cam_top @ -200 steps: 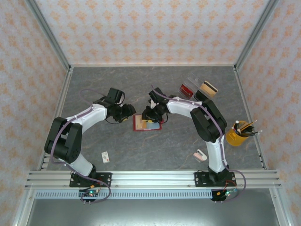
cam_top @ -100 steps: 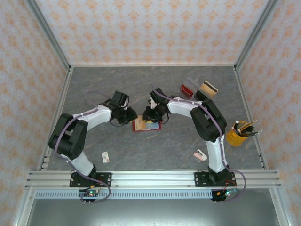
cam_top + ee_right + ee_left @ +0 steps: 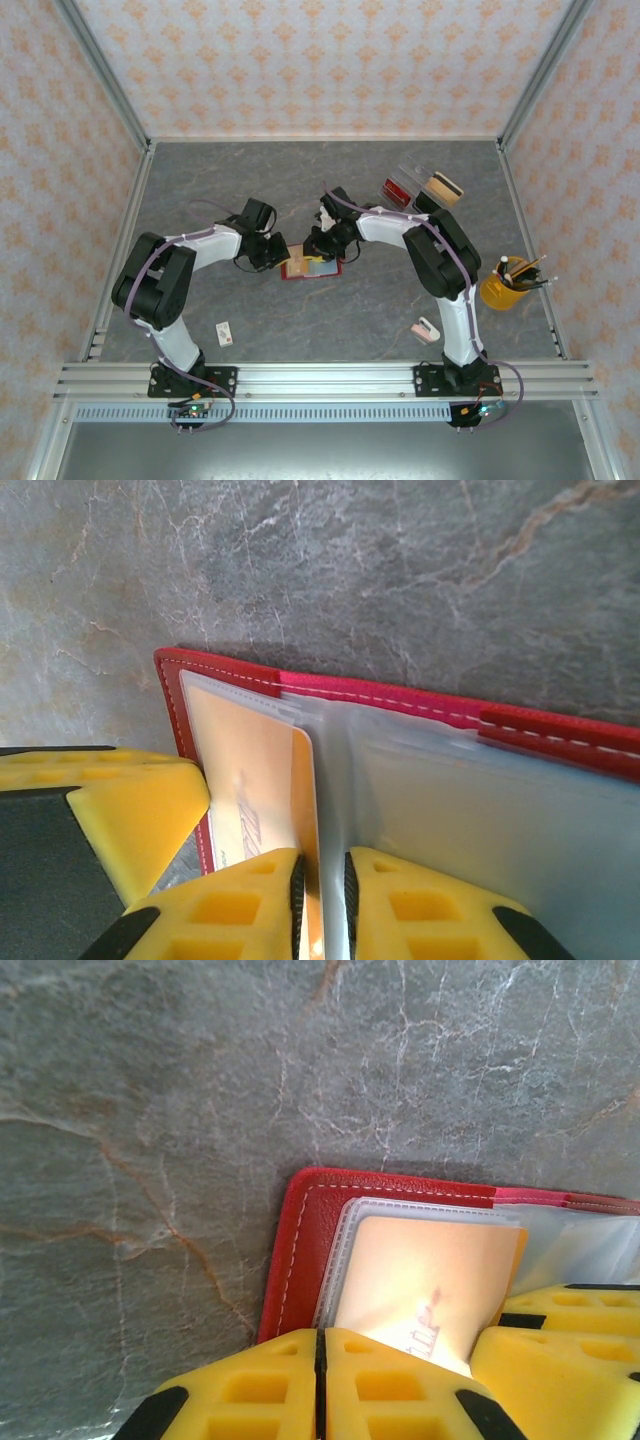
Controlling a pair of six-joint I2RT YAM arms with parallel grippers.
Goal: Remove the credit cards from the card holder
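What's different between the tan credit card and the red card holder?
The credit card is yellowish-tan; the card holder is red with pale stitching. The card is smaller, inside the holder's outline. The card sits in a clear pocket; the holder lies open on the table. Both have rounded corners.
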